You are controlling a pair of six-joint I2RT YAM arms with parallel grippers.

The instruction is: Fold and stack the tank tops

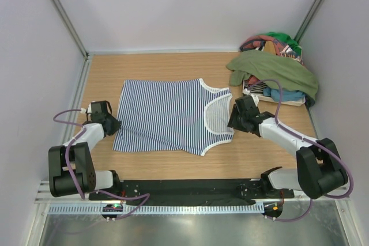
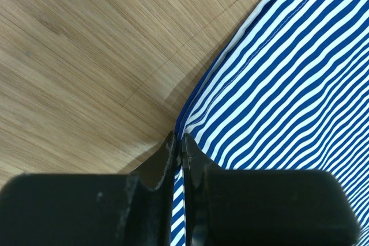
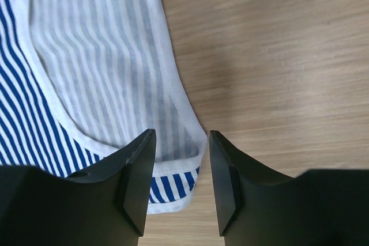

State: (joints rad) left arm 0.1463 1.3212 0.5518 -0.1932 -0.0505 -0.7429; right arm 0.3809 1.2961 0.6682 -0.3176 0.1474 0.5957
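The navy-and-white striped tank top (image 1: 164, 116) lies flat mid-table, hem to the left, neck and straps to the right. My left gripper (image 1: 113, 124) sits at the hem's near left edge. In the left wrist view its jaws (image 2: 177, 139) are pinched on the edge of the striped cloth (image 2: 288, 84). My right gripper (image 1: 232, 120) is at the near shoulder strap. It stands open (image 3: 182, 133), with the white-trimmed strap end (image 3: 179, 159) lying between its fingers. The olive green tank top (image 1: 271, 68) is draped over a clothes pile at the back right.
A white tray (image 1: 277, 101) at the back right holds several crumpled garments (image 1: 271, 44) under the olive top. Grey walls close in the wooden table (image 1: 173, 64) on the left, back and right. The arm bases sit on a black rail (image 1: 184, 188) at the near edge.
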